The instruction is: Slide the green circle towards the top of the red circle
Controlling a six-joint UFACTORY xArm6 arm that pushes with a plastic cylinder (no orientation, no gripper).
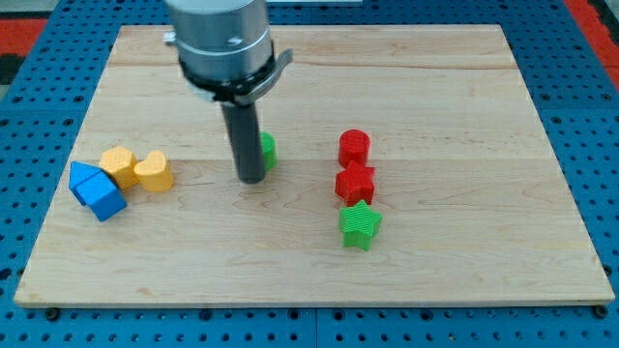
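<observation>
Tip: my tip (251, 180) is the rod's lower end, down on the board (455, 261); it is a bare rod with nothing to open or close, and it grips nothing.
Contact: the tip stands at the view's left edge of the green circle (266, 149), seemingly touching it, though the rod hides most of the block and the contact cannot be confirmed.
Green circle: only a sliver shows to the right of the rod, near the board's middle.
Red circle: (354, 147) lies well to the view's right of the green circle, at about the same height in the view.
Column: red star (355, 184) sits just below the red circle, and green star (360, 224) just below that.
Goal spot: bare board just above the red circle.
Push line: judged best up and to the right, so the tip ought to sit at the green circle's lower left, not squarely left.
Risk: a straight rightward push would likely run the block into the red circle's side and shift it.
Manner: short, centred pushes, since a round block slips off a rod easily.
Bystanders: yellow blocks (137, 168) and blue blocks (97, 189) at the far left are out of the way.
</observation>
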